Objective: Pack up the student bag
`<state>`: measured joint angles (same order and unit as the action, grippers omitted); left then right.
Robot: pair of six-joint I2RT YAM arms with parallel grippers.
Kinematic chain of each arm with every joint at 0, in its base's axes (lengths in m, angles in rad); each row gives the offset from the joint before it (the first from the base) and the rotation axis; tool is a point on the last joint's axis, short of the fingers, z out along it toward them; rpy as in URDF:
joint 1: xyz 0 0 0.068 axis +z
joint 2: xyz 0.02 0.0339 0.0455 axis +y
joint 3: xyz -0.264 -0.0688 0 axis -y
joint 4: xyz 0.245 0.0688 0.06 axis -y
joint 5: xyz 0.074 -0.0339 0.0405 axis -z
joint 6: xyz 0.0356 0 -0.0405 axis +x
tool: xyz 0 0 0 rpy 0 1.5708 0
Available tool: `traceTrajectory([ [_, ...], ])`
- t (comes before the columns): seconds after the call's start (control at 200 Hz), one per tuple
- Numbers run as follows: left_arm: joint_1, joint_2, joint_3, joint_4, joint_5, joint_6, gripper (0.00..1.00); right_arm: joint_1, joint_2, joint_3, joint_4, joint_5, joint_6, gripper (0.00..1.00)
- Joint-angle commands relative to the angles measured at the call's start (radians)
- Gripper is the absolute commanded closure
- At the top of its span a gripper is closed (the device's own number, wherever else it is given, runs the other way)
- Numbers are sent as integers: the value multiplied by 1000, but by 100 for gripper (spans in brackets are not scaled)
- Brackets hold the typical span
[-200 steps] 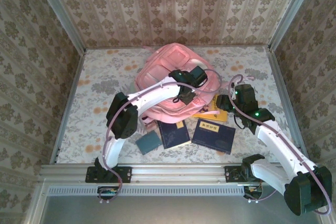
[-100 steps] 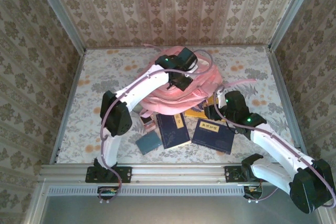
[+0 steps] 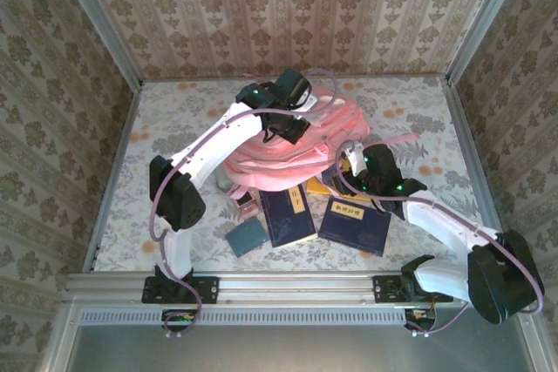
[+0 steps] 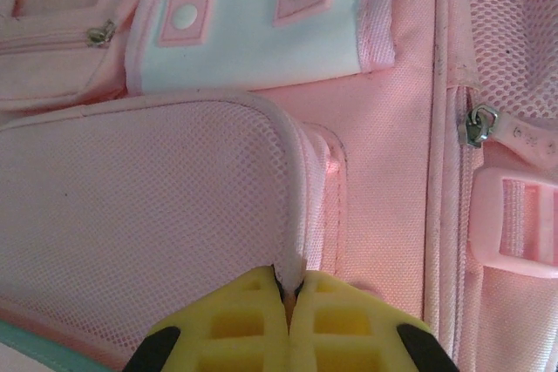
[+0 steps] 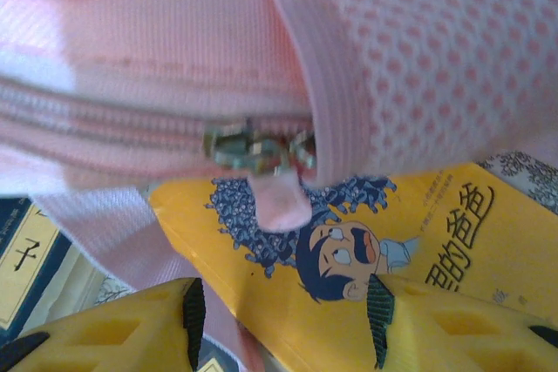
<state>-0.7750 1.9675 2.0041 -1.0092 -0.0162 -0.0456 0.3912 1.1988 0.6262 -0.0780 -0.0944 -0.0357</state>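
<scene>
**Bag.** The student bag [image 3: 283,152] lies flat on the patterned surface [image 3: 174,141], its front pockets facing up.

**Left tool.** The left tool [image 3: 288,128] is over the far part of the bag. In the left wrist view the left tool [image 4: 289,289] is closed, its yellow fingers [image 4: 235,324] pinching the pink piping [image 4: 292,172] that edges the bag's mesh pocket [image 4: 139,206].

**Right tool.** The right tool [image 3: 353,176] is at the bag's near right edge. In the right wrist view the right tool [image 5: 283,320] is spread and grips nothing. A metal zipper pull [image 5: 248,145] with a pink tab [image 5: 281,202] sits on the bag's edge ahead of the fingers.

**Other items.**
- A yellow book [image 5: 436,233] with a cartoon face lies partly under the bag's near right edge.
- Two dark blue books [image 3: 289,217] [image 3: 355,224] lie side by side just near of the bag.
- A small teal item [image 3: 247,236] lies left of them, clear of the bag.
</scene>
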Motion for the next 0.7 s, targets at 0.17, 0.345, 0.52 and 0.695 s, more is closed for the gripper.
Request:
traceTrajectory([
  [0.17,26,-107,-27,53,56,-39,100,4,102,108,33,-46,-49,60],
  [0.345,37,-94,-21,54,55,-64,100,11,99,119,-13,-56,-35,90],
  [0.52,43,-85,-45,102,48,-122,100,46,43,121,-89,-8,3,94],
  [0.695,43,-61,-70,151,70,-207,100,122,37,176,-199,22,35,96],
])
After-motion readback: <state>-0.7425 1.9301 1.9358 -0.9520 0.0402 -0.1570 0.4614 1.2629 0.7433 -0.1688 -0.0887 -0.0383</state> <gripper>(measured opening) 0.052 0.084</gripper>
